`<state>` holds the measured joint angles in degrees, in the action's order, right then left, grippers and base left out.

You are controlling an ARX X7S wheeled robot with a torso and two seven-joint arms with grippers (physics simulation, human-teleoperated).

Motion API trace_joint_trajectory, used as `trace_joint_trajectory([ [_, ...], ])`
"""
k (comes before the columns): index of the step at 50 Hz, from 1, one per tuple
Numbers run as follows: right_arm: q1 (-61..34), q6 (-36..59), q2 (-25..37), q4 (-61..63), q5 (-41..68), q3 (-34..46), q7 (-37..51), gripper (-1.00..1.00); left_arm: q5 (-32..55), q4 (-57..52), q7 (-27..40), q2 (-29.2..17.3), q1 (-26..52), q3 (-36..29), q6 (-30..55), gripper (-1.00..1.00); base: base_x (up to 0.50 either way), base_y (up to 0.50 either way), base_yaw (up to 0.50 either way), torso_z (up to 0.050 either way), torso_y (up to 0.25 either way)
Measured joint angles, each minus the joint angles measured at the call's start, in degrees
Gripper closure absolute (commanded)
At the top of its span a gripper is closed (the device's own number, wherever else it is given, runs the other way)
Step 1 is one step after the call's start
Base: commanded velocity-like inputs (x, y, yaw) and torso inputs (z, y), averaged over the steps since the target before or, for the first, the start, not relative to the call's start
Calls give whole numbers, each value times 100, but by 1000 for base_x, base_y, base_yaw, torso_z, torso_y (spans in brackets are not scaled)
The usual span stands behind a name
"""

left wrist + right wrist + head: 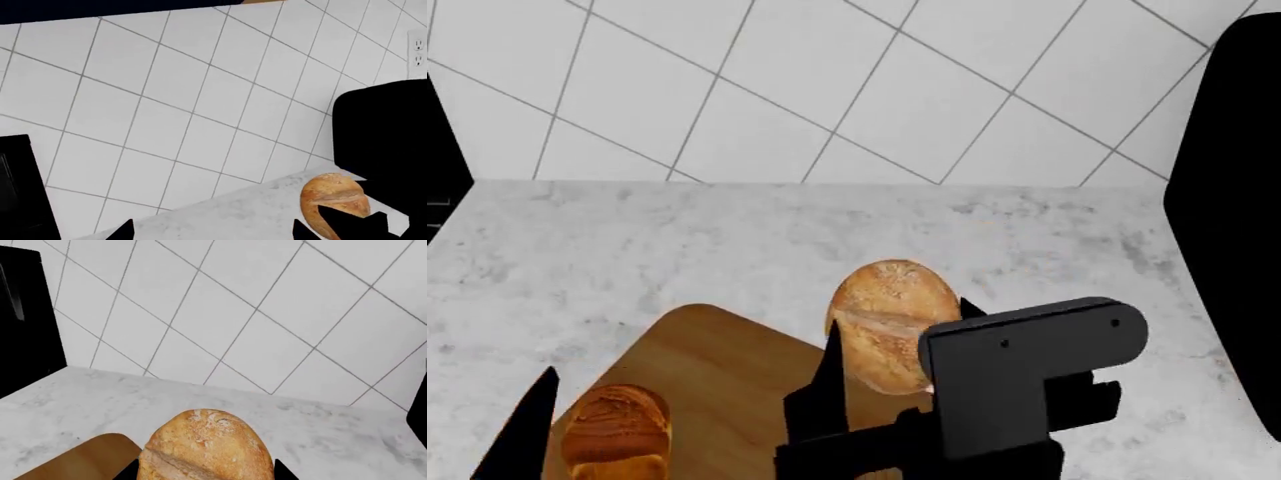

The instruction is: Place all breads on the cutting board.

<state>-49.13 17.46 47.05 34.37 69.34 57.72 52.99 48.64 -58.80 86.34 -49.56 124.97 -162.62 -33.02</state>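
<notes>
My right gripper [888, 365] clamped crusty roll [888, 325] between fingers, held at cutting board [727, 360] edge for placing. Small loaf [617, 428] already on board, beside open, empty left gripper [213, 232].

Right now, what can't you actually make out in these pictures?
- Cutting board: near part cut off by the head view's bottom edge and hidden behind the right gripper.
- Round roll: whether it touches the board, hidden by that gripper.
- Small loaf: lower end cut off by the frame.
- Left gripper: only dark finger tips show in its wrist view.
</notes>
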Motion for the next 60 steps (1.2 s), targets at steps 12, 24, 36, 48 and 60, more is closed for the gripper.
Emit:
trace_joint_trajectory([
  [12,-155,98,-576,-1399,1012,-10,-1035,100,-802,-84,255,-250,699,-1212,-446,-100,0,0,0,0,0],
  [24,-214,287,-987,-2317,1680,-107,-1338,100,-976,-109,332,-376,904,-1578,-555,-100,0,0,0,0,0],
  [36,-329,543,-1130,-2478,1867,-176,-1181,100,-965,-117,355,-394,953,-1688,-621,-100,0,0,0,0,0],
  [48,-334,852,-1062,-2080,1885,-37,-916,-100,-965,-119,362,-435,952,-1721,-633,-100,0,0,0,0,0],
  [60,-276,1033,-757,-1165,2201,120,-435,-100,-947,-120,364,-457,936,-1731,-628,-100,0,0,0,0,0],
])
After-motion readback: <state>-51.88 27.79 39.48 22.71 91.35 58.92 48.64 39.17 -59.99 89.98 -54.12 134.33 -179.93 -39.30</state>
